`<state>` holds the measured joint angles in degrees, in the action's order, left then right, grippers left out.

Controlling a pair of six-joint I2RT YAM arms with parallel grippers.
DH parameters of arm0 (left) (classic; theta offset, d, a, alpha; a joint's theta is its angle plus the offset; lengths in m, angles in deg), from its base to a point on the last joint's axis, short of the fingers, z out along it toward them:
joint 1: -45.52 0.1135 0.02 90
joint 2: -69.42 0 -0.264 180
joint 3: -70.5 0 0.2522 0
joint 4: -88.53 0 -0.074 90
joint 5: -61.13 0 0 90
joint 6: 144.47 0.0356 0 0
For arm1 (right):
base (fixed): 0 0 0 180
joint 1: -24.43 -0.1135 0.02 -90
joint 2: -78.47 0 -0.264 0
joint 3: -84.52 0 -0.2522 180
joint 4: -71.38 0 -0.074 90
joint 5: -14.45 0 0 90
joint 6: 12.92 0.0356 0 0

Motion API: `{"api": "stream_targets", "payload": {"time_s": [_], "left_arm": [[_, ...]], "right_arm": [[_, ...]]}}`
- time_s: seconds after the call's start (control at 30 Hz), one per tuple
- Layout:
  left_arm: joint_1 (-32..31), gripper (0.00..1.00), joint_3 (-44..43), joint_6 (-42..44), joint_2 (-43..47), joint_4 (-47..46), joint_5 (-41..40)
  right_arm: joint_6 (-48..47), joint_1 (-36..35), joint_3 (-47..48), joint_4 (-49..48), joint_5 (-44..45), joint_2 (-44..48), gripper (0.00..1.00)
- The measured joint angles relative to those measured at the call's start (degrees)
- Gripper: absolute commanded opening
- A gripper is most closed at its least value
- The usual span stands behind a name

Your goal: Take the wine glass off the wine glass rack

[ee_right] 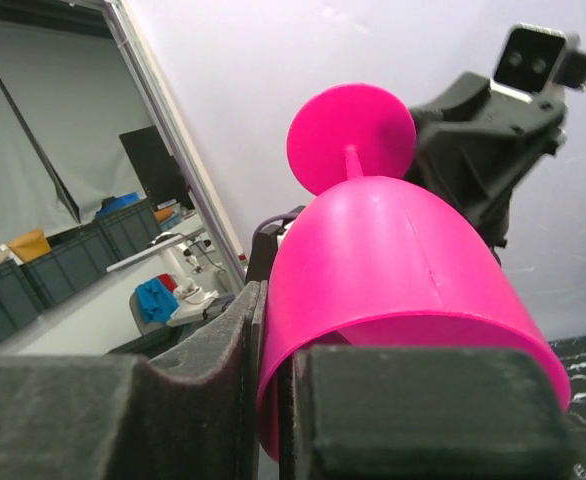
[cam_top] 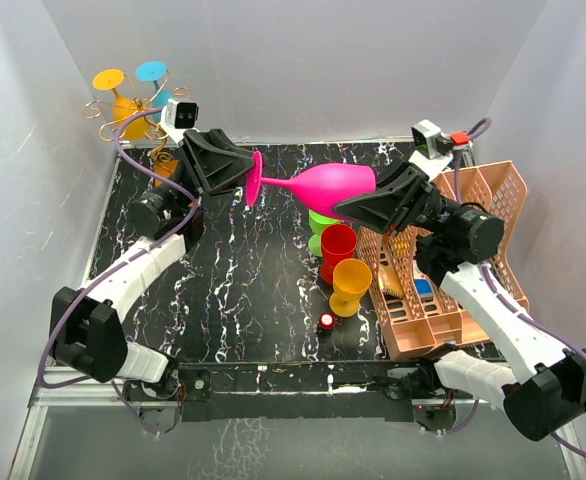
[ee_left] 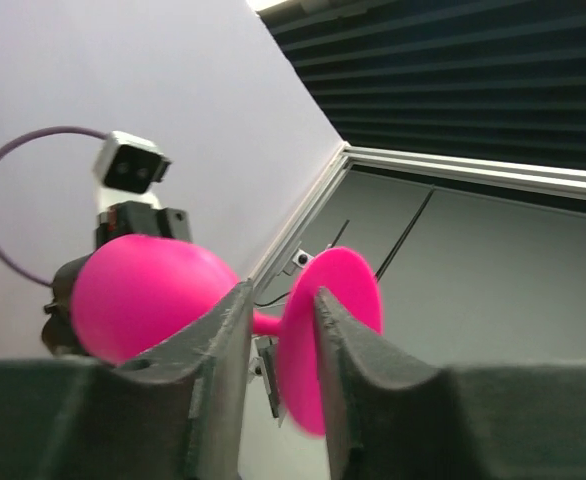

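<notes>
Right pincer [cam_top: 345, 207] pinches the wine glass [cam_top: 328, 185] (lying sideways); left pincer [cam_top: 250, 175] slightly spread around foot's edge.

Finding: the wine glass [cam_top: 328, 187] lies on its side in the air above the rear middle of the worktop [cam_top: 243, 290], foot to the left, bowl to the right. The left claw [cam_top: 241, 172] straddles the edge of the foot. The right claw [cam_top: 358, 207] has the bowl's rim between its fingers.

The wine glass rack [cam_top: 133, 105] stands at the far left corner, behind the left claw and apart from the wine glass, with two other glasses [cam_top: 151, 72] hanging on it.

A cluster of cups [cam_top: 338, 250] stands on the worktop below the bowl. The basket [cam_top: 493, 200] lies at the right edge, just beside the cups. A small item [cam_top: 327, 321] lies in front of the cups.
</notes>
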<state>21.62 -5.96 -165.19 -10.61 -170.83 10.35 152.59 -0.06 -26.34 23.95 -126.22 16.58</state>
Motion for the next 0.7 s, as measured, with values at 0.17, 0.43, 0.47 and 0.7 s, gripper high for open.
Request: {"api": "stream_targets", "payload": {"time_s": [0.17, 0.43, 0.47, 0.7], "left_arm": [[0.3, 0.71, 1.4, 3.6, -0.3, 0.9, 0.7], [0.3, 0.94, 6.8, 18.5, 6.5, 10.7, 3.5], [0.3, 0.96, 7.1, 21.7, 8.5, 14.4, 3.5], [0.3, 0.97, 8.0, 46.0, 26.1, 45.0, -3.1]], "right_arm": [[-2.9, 0.2, 0.0, 1.3, 0.4, 4.0, 0.08], [-18.6, 0.1, 0.0, 21.3, 7.2, 12.9, 0.08], [-20.6, 0.1, 0.0, 24.3, 8.3, 13.6, 0.08], [-31.7, 0.1, 1.8, 43.0, 15.2, 14.1, 0.08]]}}
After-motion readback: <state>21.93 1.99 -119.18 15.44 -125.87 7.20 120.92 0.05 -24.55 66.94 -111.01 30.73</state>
